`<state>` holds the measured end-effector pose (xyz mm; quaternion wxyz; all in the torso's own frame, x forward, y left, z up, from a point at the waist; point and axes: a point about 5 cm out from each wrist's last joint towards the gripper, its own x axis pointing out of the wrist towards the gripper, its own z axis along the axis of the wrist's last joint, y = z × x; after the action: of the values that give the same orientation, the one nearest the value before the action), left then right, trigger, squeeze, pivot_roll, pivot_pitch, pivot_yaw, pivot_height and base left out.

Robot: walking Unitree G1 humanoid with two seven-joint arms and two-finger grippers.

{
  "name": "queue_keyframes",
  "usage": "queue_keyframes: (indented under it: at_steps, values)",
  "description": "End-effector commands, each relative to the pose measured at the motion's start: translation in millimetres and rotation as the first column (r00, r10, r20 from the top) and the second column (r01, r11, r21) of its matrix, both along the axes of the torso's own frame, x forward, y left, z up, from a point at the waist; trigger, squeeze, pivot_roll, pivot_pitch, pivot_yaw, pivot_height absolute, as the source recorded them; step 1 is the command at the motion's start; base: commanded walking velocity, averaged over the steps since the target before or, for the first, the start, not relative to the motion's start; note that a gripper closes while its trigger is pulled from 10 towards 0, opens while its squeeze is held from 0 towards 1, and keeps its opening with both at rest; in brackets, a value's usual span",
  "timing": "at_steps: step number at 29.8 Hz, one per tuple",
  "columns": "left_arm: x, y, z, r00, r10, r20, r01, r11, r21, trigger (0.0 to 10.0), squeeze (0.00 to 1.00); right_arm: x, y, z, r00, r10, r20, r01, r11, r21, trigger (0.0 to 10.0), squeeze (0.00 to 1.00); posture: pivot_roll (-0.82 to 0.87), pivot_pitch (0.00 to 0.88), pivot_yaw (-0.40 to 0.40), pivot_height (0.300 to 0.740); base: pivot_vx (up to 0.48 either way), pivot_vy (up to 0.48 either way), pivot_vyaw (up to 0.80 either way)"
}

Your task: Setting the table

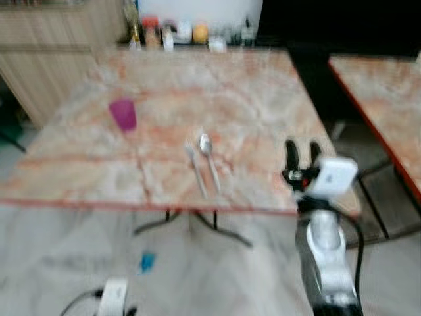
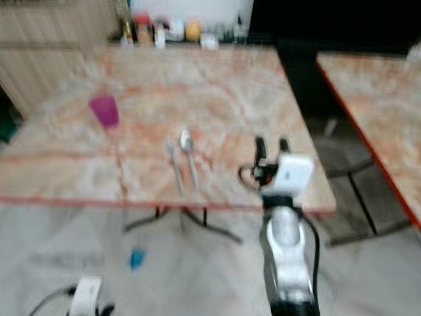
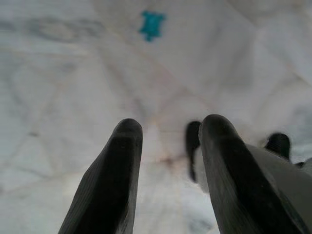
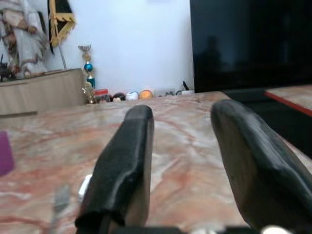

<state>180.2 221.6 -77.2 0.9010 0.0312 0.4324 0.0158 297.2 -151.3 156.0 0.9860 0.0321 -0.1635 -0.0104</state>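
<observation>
Right hand [image 1: 301, 153] hovers open and empty over our table [image 1: 263, 99], so we've got just fork [image 1: 195, 170], spoon [image 1: 209, 158] and cup [image 1: 123, 114] down, plates still missing.

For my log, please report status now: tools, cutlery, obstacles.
Right tool open, empty, over table edge. Left tool open, low, above floor. Fork, spoon, purple cup on table.

We are seeing our right gripper [image 1: 302, 153]: two black fingers, white wrist box behind, silver forearm, black cable.
</observation>
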Motion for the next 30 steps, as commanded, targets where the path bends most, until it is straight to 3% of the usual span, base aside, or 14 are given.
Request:
queue_keyframes:
  at_steps: [1, 12, 30]
  values:
    - [-5.1, -5.9, -4.0, 1.0, -0.006, -0.024, 0.006, 1.0, -0.011, 10.0, 0.0, -1.0, -7.6, -3.2, 1.0, -0.022, -0.013, 0.022, 1.0, -0.003, 10.0, 0.0, -0.02, 0.049, 0.005, 0.74, 0.0, 0.398, 0.0]
    - [-3.3, -8.0, -3.3, 1.0, -0.024, -0.016, 0.024, 1.0, -0.011, 10.0, 0.0, -1.8, -5.3, -5.4, 1.0, -0.012, -0.017, 0.012, 1.0, -0.003, 10.0, 0.0, -0.02, 0.025, 0.006, 0.74, 0.0, 0.371, 0.0]
    - [1.2, -10.2, -1.3, 1.0, -0.027, 0.004, 0.027, 0.999, -0.023, 10.0, 0.0, -2.7, -7.7, -6.3, 1.0, -0.021, -0.02, 0.021, 1.0, -0.006, 10.0, 0.0, -0.02, 0.046, 0.005, 0.74, 0.0, 0.0, 0.0]
